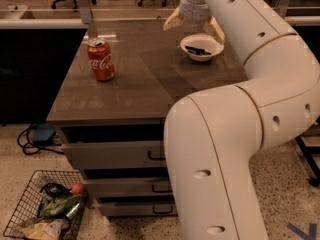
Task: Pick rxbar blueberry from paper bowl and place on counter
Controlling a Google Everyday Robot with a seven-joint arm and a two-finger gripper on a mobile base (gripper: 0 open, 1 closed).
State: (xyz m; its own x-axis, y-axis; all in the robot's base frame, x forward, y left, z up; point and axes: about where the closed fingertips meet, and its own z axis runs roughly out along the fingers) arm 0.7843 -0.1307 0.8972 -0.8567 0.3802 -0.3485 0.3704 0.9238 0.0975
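Observation:
The paper bowl [188,43] stands on the counter [135,84] at its far right. The rxbar blueberry [198,50], a small dark flat bar, lies inside the bowl. My gripper [194,33] hangs just above the far side of the bowl, open and empty. One cream finger [172,22] is to the bowl's left and the other finger [218,32] is at its right rim. My big white arm fills the right of the view and hides the counter's right front corner.
A red cola can [101,60] stands upright on the counter's left. Grey drawers [115,154] are below the top. A wire basket [45,214] of litter and a blue object with cables [41,133] lie on the floor at left. Office chairs stand behind.

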